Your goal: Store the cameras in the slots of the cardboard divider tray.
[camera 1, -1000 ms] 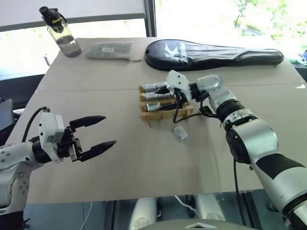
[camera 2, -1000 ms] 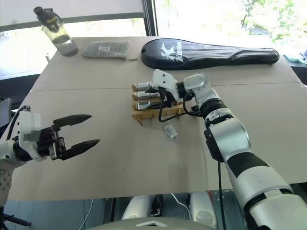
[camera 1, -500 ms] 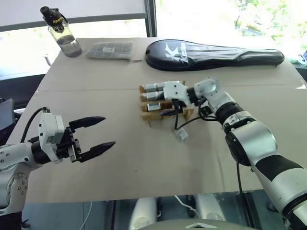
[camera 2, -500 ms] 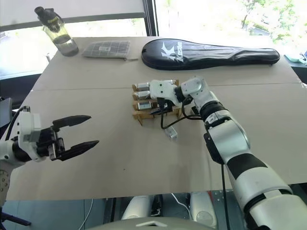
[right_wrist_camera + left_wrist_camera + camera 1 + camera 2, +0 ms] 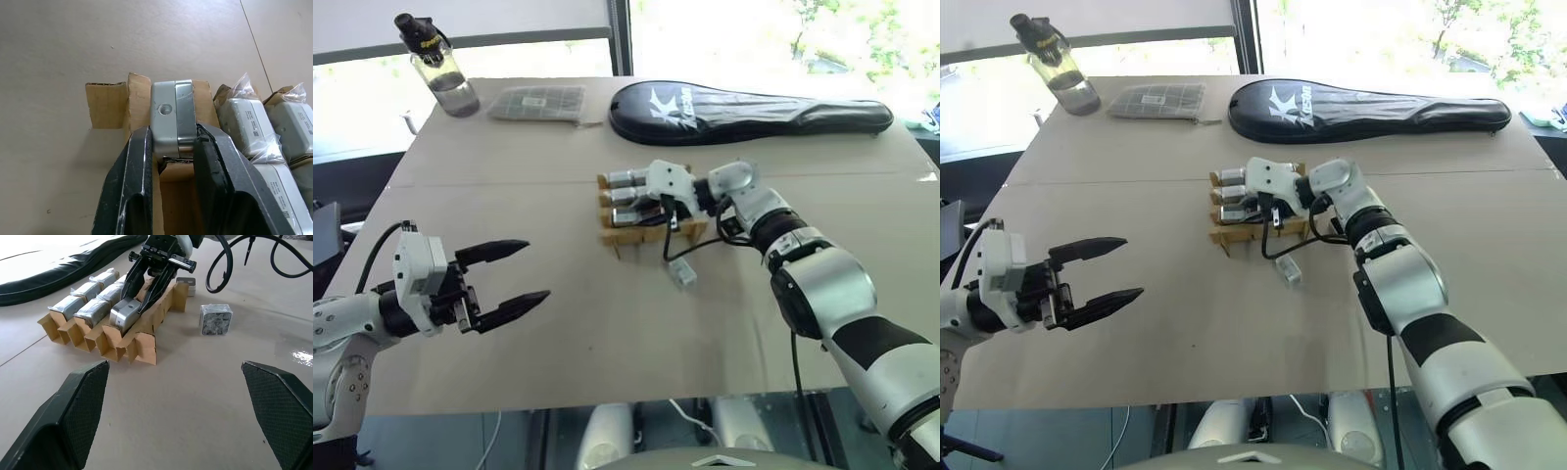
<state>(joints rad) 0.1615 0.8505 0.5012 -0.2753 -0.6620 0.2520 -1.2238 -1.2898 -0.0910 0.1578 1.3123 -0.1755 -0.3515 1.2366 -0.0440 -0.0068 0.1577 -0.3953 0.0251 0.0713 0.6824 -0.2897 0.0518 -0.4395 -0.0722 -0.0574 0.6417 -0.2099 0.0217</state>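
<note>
From the left eye view we see the tan-brown cardboard divider tray [image 5: 651, 220] of crossed slats near the middle of the beige bench [image 5: 558, 323]. Its far rows hold silver-grey boxy cameras [image 5: 628, 196] in clear wrap. The right end effector [image 5: 664, 208] reaches in from the right, over the tray's near row. One loose small camera [image 5: 682, 273] lies on the bench just in front of the tray. The left end effector [image 5: 504, 276] hangs well apart at the left, its two black fingers spread wide and holding nothing. At the far edge lie a black racket cover [image 5: 749, 110], a flat grey grid-patterned packet [image 5: 537, 102] and a clear water bottle with a black cap [image 5: 438, 67].

From the left wrist view we see several wrapped cameras side by side in the slots. A bare silver camera [image 5: 126, 316] with rounded corners sits tilted in the nearest row, with the right end effector's fingers on either side of it. The loose camera [image 5: 215, 319] lies beside the tray, a mottled face towards this camera.

From the right wrist view we see the right end effector's fingers [image 5: 134, 191] closed on the bare camera. It is smooth grey metal with a round threaded hole in one face, seated in a slot at the tray's end.
</note>
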